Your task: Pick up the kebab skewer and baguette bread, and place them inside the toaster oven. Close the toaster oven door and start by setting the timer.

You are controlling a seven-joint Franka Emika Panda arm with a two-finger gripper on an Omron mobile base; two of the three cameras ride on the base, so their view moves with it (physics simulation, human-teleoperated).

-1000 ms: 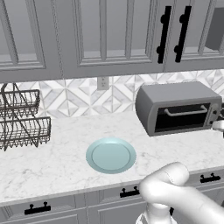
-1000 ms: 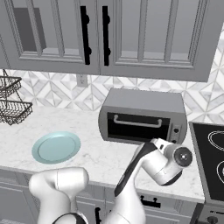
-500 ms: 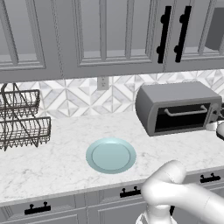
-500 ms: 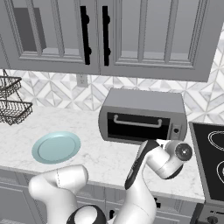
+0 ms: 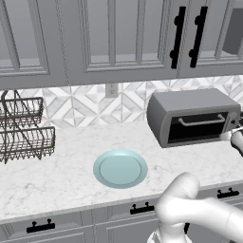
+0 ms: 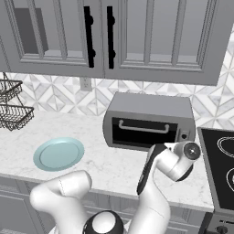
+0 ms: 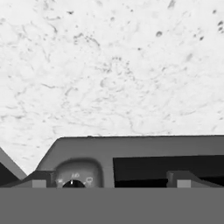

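Most of the task seems done: the toaster oven door (image 6: 142,132) is seen closed and the plate (image 5: 120,168) lies bare, well apart. The gripper (image 7: 109,181), fingers spread wide and holding nothing, is placed just before the timer knob (image 7: 73,179), not yet turned.

The arm's wrist has swung up and rightward, nearer the toaster oven's (image 6: 148,120) control panel; elbow has risen slightly.

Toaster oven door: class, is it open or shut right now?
Shut. The toaster oven door stands upright, flush with the front of the toaster oven, its bar handle across the top.
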